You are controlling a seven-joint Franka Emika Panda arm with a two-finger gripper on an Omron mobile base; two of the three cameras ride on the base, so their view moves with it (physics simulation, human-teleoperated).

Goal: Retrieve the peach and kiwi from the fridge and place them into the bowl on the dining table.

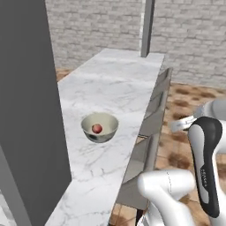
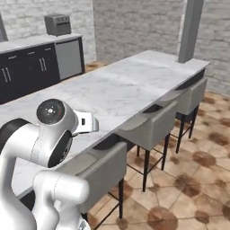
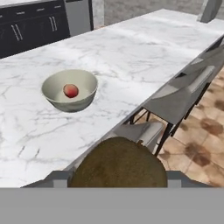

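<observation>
The gripper is closed around the kiwi. Ahead of the gripper, to its left, the bowl stands on the counter with the peach inside it.

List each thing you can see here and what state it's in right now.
Peach: resting inside the bowl.
Bowl: upright on the table, holding just the peach.
Kiwi: gripped in the hand, off the table's near edge, not yet in the bowl.
Hand: closed on the kiwi.
Table: carries the bowl.
Stools: pushed in along the table's side.
</observation>
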